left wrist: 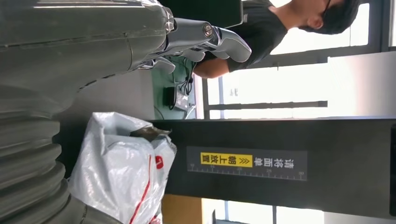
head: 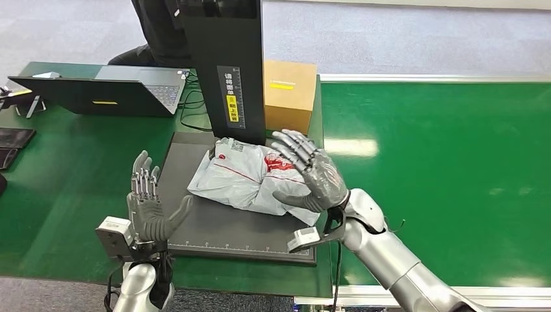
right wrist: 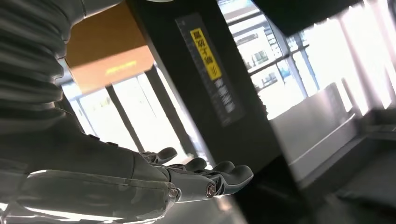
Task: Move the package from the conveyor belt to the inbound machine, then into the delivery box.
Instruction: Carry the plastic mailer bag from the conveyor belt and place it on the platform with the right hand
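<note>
Head view first: the package, a crumpled grey-white mailer bag with red print, lies on the black platform of the inbound machine, right at the foot of its dark upright column. I'd say it sits there so the scanner overhead can read its label; the yellow sticker on the column looks like a face-up instruction, though I can't read it properly.

Both arms flank the bag without holding it. The left hand stands upright at the platform's left edge, palm turned toward the bag, its fingers spread and empty. The right hand hovers over the bag's right end, palm facing in, fingers apart and gripping nothing; whether it brushes the plastic I can't tell. That facing-palms pose reads to me as readiness to squeeze the soft bag from both sides, since one hand alone would struggle with something so floppy.

Behind the column stands a brown cardboard box. A laptop sits on the green desk to the left, with a person behind it. The conveyor belt stretches off to the right.
</note>
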You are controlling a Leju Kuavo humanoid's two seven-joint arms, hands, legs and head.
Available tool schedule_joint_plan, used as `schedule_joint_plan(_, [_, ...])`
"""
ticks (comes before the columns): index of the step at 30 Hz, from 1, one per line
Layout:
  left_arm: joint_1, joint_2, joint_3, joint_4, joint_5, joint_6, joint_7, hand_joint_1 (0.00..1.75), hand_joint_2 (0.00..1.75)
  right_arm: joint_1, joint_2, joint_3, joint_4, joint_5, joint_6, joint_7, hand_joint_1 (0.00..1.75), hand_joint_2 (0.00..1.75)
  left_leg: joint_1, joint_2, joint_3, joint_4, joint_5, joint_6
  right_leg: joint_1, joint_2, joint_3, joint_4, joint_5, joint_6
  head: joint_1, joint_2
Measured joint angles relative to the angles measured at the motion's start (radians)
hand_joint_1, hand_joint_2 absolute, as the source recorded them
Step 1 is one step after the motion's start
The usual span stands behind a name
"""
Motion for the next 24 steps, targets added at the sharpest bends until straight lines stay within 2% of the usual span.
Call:
schedule_joint_plan(3, [0.013,0.002,0.003,0.0,0.002,-0.013,0.0,0.0,1.75,0.068,0.003,-0.11,-0.084,-0.164,0.086,-0.002,0.0,1.75,0.0,0.0,0.0,0.0,0.0,0.0,0.0,0.0,0.0,0.0,0.0,0.0,0.0,0.0])
schedule_joint_plan(7, [0.024,0.006,0.005,-0.001,-0.002,-0.05,0.01,0.0,1.75,0.168,0.01,-0.258,-0.18,-0.287,0.135,-0.003,0.0,1.75,0.0,0.0,0.0,0.0,0.0,0.0,0.0,0.0,0.0,0.0,0.0,0.0,0.0,0.0])
schedule_joint_plan(14, [0.041,0.013,-0.004,0.0,-0.005,-0.234,0.077,0.0,1.75,0.355,0.058,-0.513,-0.325,-0.441,0.256,-0.003,0.0,1.75,0.0,0.0,-0.001,0.0,-0.001,0.0,0.0,0.0,-0.001,0.0,0.0,0.0,0.0,0.0])
schedule_joint_plan(19, [0.043,0.017,-0.027,0.005,-0.105,-0.21,0.107,0.0,1.75,0.435,0.125,-0.687,-0.36,-0.519,0.371,-0.003,0.0,1.75,0.0,0.0,-0.001,0.0,-0.001,0.0,0.0,0.0,-0.001,0.0,-0.001,-0.001,0.0,0.0])
schedule_joint_plan(24, [0.042,0.022,-0.054,0.008,-0.305,-0.095,0.176,0.0,1.75,0.472,0.186,-0.787,-0.371,-0.501,0.429,-0.002,0.0,1.75,0.0,0.0,0.0,0.0,-0.001,0.0,0.0,0.0,-0.001,0.0,0.0,-0.001,0.0,0.0])
